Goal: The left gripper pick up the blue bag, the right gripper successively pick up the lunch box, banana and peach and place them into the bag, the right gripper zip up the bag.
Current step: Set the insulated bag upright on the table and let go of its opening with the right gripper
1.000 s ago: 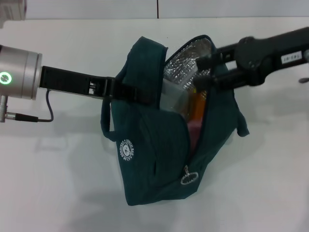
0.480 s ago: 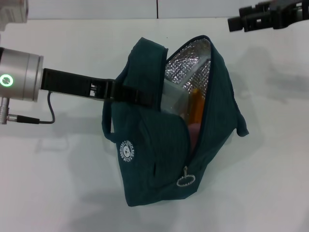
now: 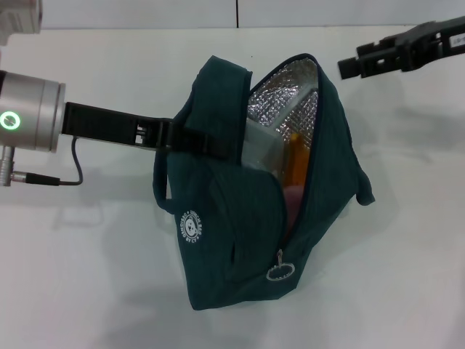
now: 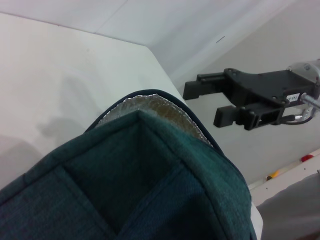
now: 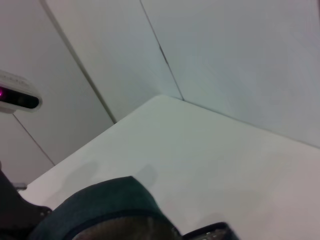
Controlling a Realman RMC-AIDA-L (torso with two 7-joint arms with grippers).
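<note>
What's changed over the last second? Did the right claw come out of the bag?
Yes. The right claw has pulled out of the blue bag's mouth and now hangs open and empty, up beside the bag's far right. It left the peach inside, next to the banana and lunch box. The left claw still grips the bag's fabric, and the zipper pull remains at the near end, unzipped.
</note>
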